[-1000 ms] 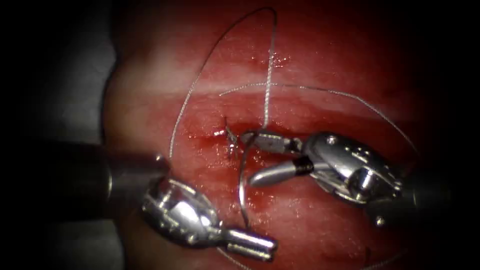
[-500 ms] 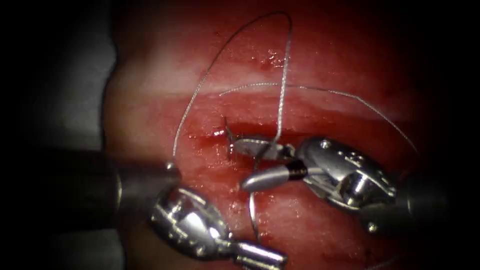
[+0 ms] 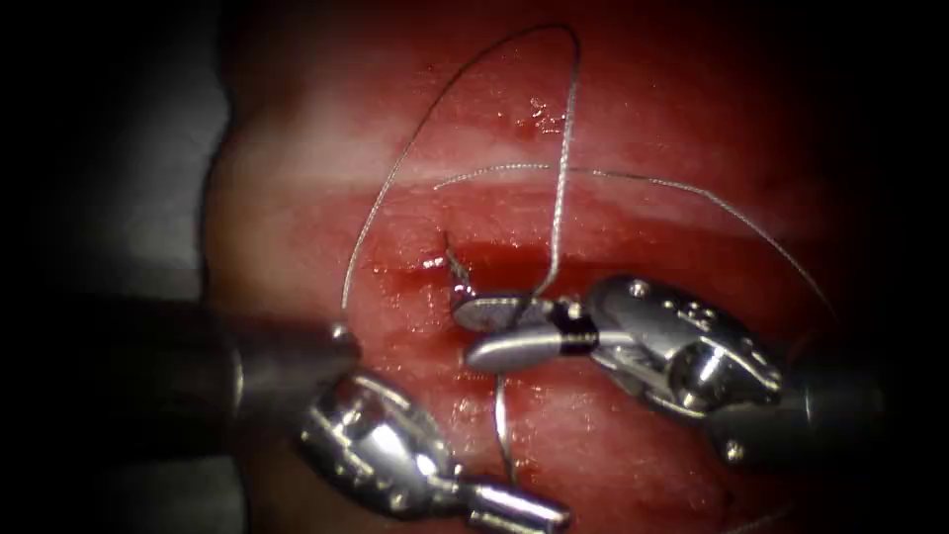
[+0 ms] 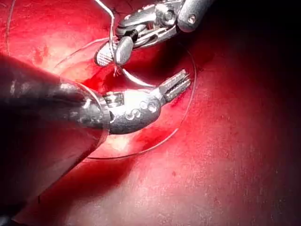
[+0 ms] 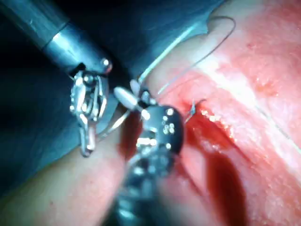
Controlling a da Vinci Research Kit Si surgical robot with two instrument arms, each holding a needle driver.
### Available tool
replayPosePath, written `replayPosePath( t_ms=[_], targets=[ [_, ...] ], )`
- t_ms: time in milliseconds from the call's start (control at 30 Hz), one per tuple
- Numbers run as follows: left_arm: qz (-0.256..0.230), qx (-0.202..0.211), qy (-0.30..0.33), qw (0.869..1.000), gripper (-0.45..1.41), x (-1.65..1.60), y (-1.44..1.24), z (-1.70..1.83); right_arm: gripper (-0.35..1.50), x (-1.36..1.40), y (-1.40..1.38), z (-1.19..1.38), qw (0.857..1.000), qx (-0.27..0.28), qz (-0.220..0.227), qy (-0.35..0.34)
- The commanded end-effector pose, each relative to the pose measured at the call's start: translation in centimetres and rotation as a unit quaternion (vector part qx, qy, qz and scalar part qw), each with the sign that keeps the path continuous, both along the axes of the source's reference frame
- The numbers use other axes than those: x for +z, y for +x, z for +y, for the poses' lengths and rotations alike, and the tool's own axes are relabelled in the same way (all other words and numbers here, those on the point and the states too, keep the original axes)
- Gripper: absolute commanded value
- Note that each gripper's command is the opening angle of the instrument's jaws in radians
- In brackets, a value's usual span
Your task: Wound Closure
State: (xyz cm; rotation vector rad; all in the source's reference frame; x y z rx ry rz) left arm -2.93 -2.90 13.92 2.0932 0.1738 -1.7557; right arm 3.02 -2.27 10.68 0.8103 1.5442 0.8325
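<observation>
At the lower left of the endoscope view, the left arm's tool (image 3: 519, 512) lies low over the tissue (image 3: 643, 138) with its jaws pressed together. As far as I can see they grip the needle near its lower end. It looks to be holding the needle up for the other tool.

Just right of it is the needle (image 3: 501, 425), whose visible arc is held above the tissue on the near side of the cut (image 3: 494, 255). Its lower end lies in the left tool's jaws. Its upper end runs under the right tool's lower jaw, so I cannot say whether that end sits in the tissue or free.

At the left end of the cut a small tuft of thread ends (image 3: 455, 272) stands up, with red fluid (image 3: 415, 282) pooled beside it.

The right arm's tool (image 3: 473, 331) comes in from the right, and its tips stop just below that tuft. Its jaws stand slightly spread in a narrow V. In the left wrist view the thread (image 3: 563, 148) drops straight down between the two pads (image 4: 104, 54). My guess is that the tool is placed there to take the thread, or the needle's top end, close to the wound. I see no firm pinch yet.

The rest of the thread arches high over the far tissue and sweeps away to the left, down toward the left tool, slack.
</observation>
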Motion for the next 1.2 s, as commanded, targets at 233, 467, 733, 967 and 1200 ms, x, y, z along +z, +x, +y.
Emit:
replayPosePath(
  t_ms=[233,467,733,967,1200],
  targets=[
    [-0.001,0.002,0.003,1.000,-0.45,0.04,-0.04,-0.07,0.21,0.05,0.05,-0.08,1.000,-0.001,0.000,0.002],
    [-0.003,0.004,0.005,1.000,-0.45,0.03,-0.02,-0.05,0.41,0.05,0.05,-0.08,1.000,-0.001,0.001,0.002],
    [-0.003,0.004,0.005,1.000,-0.45,-0.01,-0.01,-0.05,0.23,0.05,0.05,-0.08,1.000,-0.002,0.001,0.002],
    [-0.004,0.004,0.006,1.000,-0.45,-0.03,-0.02,-0.05,-0.35,0.05,0.03,-0.11,1.000,-0.003,0.002,0.001],
    [0.048,-0.024,0.049,0.997,0.88,-0.07,0.03,0.05,-0.35,0.04,-0.03,-0.09,1.000,0.001,-0.003,-0.021]
  ],
)
